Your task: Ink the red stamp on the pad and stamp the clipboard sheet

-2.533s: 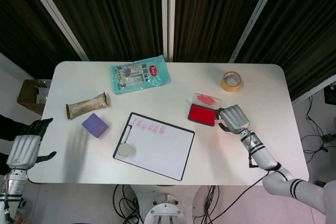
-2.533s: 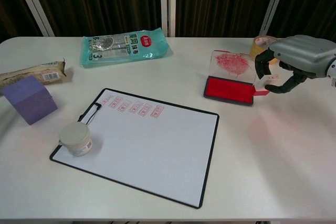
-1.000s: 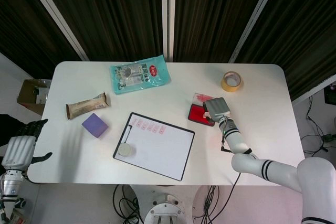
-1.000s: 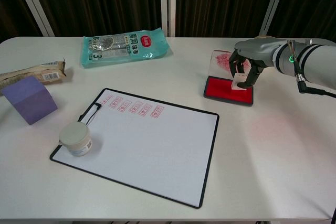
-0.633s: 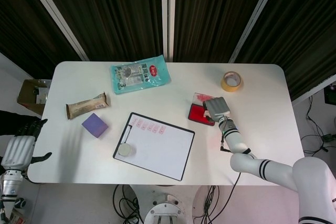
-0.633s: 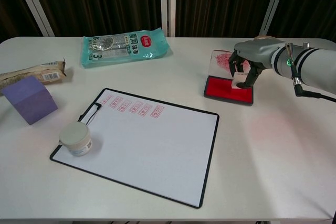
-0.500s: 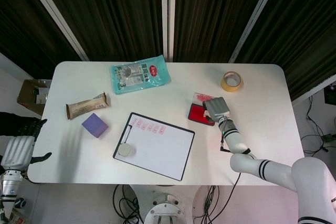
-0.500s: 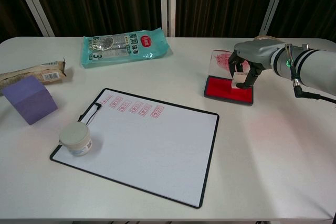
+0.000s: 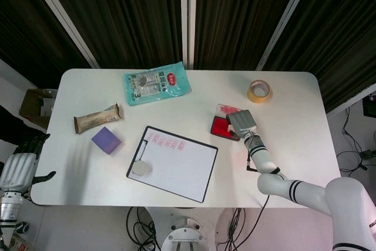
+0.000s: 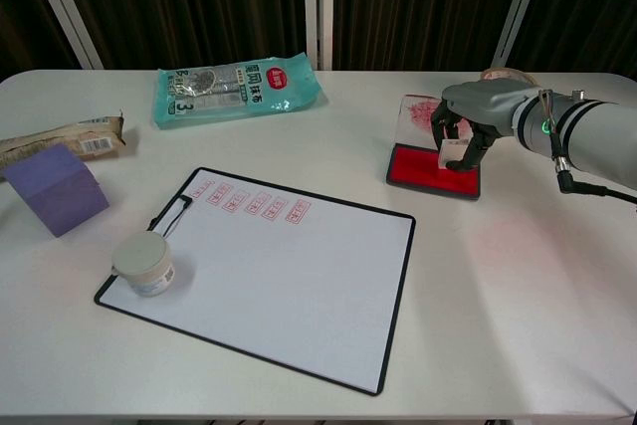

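Note:
My right hand [image 10: 476, 116] [image 9: 244, 121] grips the small stamp [image 10: 454, 157] and presses it down on the red ink pad [image 10: 423, 169] [image 9: 219, 126], whose ink-smeared clear lid [image 10: 420, 117] stands open behind it. The clipboard [image 10: 398, 291] [image 9: 207, 174] holds a white sheet [image 10: 289, 276] with a row of red stamp marks [image 10: 249, 202] near its top. My left hand [image 9: 19, 168] hangs off the table's left edge with its fingers apart, holding nothing.
A white round jar [image 10: 143, 263] sits on the clipboard's near left corner. A purple block [image 10: 55, 188], a snack bar [image 10: 60, 139] and a teal packet [image 10: 237, 85] lie at the left and back. A tape roll [image 9: 259, 91] sits behind my right hand.
My right hand carried the stamp leftwards from beside the pad onto the ink pad and lowered it. My left hand has drifted slightly leftwards at the table's edge.

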### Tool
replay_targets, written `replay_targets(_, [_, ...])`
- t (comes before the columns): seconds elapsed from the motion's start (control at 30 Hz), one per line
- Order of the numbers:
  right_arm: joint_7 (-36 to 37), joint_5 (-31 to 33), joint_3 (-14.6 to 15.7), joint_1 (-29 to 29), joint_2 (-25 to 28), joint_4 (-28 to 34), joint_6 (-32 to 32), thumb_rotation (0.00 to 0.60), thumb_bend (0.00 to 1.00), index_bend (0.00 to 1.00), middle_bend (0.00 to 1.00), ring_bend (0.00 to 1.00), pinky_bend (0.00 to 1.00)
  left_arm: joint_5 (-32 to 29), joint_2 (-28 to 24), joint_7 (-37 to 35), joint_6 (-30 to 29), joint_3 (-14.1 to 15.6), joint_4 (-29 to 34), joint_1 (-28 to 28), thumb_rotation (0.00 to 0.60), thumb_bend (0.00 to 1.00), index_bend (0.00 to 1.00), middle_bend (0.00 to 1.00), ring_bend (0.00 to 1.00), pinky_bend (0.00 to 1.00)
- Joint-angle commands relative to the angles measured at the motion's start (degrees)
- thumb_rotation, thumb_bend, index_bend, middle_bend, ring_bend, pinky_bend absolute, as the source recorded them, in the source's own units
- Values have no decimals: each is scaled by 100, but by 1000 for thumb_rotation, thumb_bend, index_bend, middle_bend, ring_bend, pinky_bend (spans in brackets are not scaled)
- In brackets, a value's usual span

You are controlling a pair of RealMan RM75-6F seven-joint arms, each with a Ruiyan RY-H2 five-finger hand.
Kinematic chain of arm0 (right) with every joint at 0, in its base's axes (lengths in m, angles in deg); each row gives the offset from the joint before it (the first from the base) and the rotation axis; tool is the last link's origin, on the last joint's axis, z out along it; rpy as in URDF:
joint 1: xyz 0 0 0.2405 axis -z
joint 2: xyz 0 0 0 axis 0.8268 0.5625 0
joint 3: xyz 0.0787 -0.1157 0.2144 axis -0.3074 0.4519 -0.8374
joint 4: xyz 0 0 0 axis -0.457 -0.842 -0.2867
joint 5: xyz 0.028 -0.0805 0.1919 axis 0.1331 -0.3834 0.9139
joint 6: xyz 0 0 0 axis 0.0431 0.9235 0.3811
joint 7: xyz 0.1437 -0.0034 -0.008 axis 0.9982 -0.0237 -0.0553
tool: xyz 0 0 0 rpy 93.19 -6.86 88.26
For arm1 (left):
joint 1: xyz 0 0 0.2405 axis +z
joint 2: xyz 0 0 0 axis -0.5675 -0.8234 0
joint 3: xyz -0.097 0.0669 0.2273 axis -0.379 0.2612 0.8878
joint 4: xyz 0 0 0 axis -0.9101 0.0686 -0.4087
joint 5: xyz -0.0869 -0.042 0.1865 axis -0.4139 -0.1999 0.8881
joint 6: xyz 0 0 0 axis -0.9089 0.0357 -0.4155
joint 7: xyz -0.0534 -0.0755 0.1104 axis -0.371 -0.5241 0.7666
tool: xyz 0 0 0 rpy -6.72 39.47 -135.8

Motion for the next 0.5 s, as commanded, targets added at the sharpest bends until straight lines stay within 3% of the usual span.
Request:
replay_targets(0.03, [150,-137,-106,35,117,178,116,600,444,919,808,988,1000,-1,-6,-2,-6,-2,0,5,600,0,111,135,121,242])
replay_targets(0.37, [933,-1195,-337,239,1004,1242,410,600,444,919,808,988,1000,12,-9,26,-12,-8,19,3,600,0,111,135,120,242])
replay_targets(0.5, [1575,-1864,-341,282,1307,1491,217,600,444,925,810,987,1000,8,-11,64,7,-14,47,-10,600,0,111,135,120,242])
